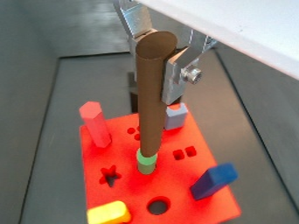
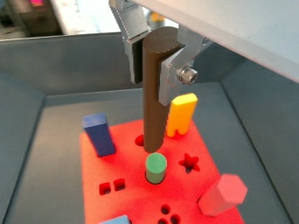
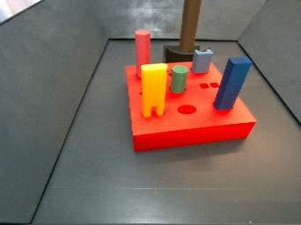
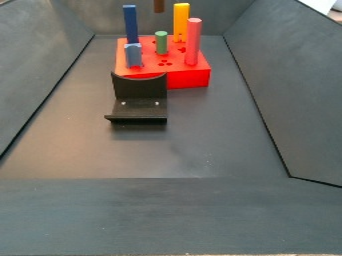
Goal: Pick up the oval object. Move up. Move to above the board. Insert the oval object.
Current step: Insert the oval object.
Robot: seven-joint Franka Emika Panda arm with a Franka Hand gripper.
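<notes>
Gripper (image 1: 156, 63) above board (image 1: 193, 144), jaws closed on upper end of oval object (image 1: 151, 96), which hangs upright over board. Cylinder peg (image 1: 147, 161) upright in board, just beside oval object's lower end. In side view, arch piece (image 3: 154, 89) at board's near edge, tall block (image 3: 233, 83) at right, hexagonal peg (image 3: 143, 47) at far left. Fixture (image 4: 138, 96) on floor, at board's far side.

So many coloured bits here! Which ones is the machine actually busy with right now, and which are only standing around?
In use:
gripper, above the board, shut on the brown oval object
red board with its holes

Standing by:
yellow piece
blue block
green peg
pink-red peg
grey piece
fixture on the floor
</notes>
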